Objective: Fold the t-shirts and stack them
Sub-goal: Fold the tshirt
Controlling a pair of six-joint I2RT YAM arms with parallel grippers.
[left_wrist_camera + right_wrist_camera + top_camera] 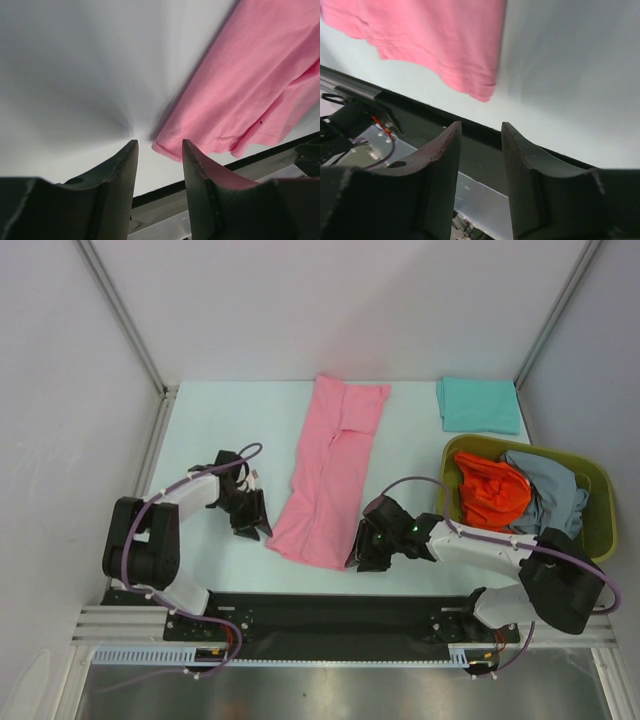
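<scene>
The pink t-shirt [335, 465] lies folded lengthwise as a long strip down the middle of the table. My left gripper [254, 524] sits low at the strip's near left corner. In the left wrist view my left gripper [159, 145] is open, and the pink corner [165, 146] lies just beyond its tips, ungripped. My right gripper [361, 556] is at the strip's near right corner. The right wrist view shows my right gripper [481, 126] open and empty, with the pink hem [480, 90] just ahead. A folded teal t-shirt [478, 405] lies at the back right.
An olive-green basket [603, 515] stands at the right, holding a crumpled orange-red t-shirt [492, 490] and a grey-blue one [555, 490]. The table's black front edge [330, 610] runs just on the near side of both grippers. White walls close off the back and sides.
</scene>
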